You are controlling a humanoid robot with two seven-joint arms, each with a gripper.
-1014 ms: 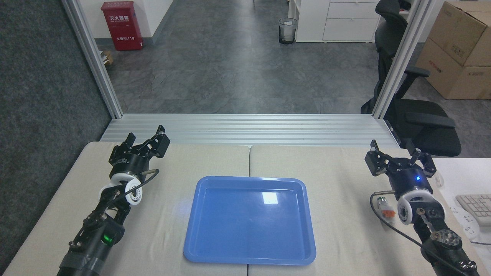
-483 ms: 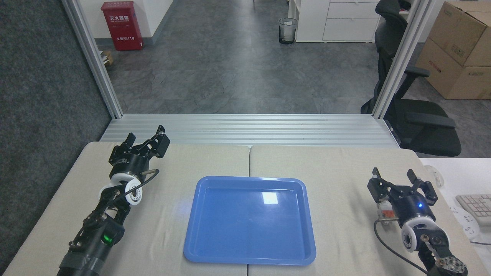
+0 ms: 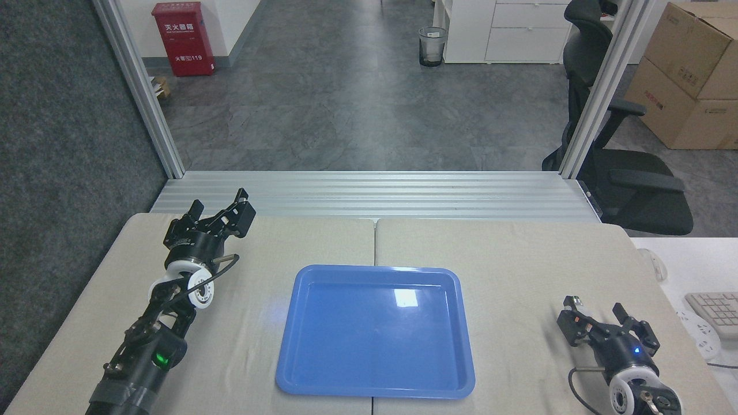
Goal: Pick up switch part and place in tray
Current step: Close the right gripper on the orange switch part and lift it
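Note:
The blue tray [image 3: 300, 369] lies in the middle of the beige table and holds nothing. The switch part [image 3: 575, 301] lies at the right front of the table; only its round head and silver collar show, just beyond the left finger of my right gripper [image 3: 605, 329], which hides the rest. My right gripper is low over the table and open, its fingers spread. My left gripper [image 3: 222, 212] is open at the table's far left, well away from the tray, and holds nothing.
A white side desk at the right carries a keyboard [image 3: 718, 310] and a mouse [image 3: 657, 265]. Aluminium rails [image 3: 375, 193] run along the table's far edge. A black office chair [image 3: 634, 184] stands beyond the right corner.
My right gripper has drawn back towards the table's front edge and come down, so its left finger now covers most of the switch part. The left arm and the tray have not moved.

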